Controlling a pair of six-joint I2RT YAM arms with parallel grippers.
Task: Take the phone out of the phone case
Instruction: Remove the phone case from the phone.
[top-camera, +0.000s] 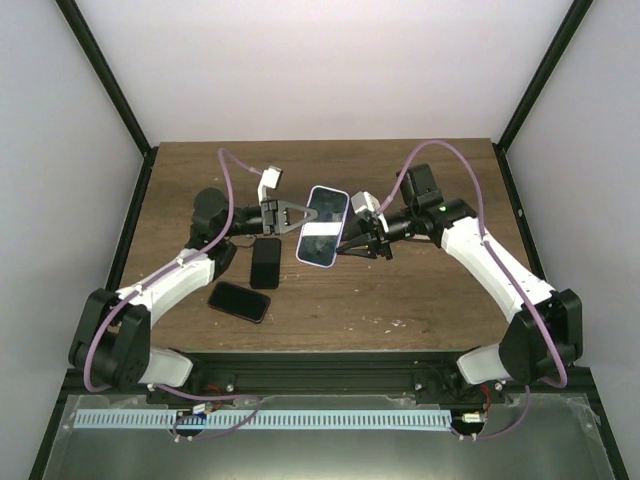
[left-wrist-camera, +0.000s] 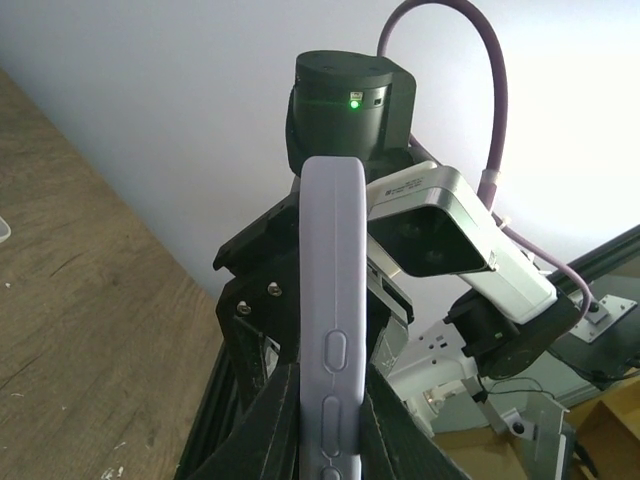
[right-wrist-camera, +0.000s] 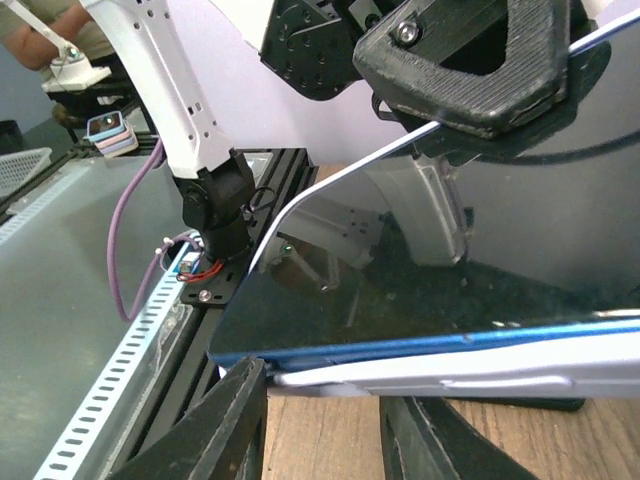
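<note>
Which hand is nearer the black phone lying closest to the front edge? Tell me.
Left. The left hand grips the cased phone on its left side, behind and right of that black phone; the right hand is at the far side, farther right.

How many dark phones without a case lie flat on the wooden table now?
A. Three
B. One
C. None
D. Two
D: one dark phone and a second dark phone lie flat on the table near the left arm, while the cased phone is held up in the air.
</note>
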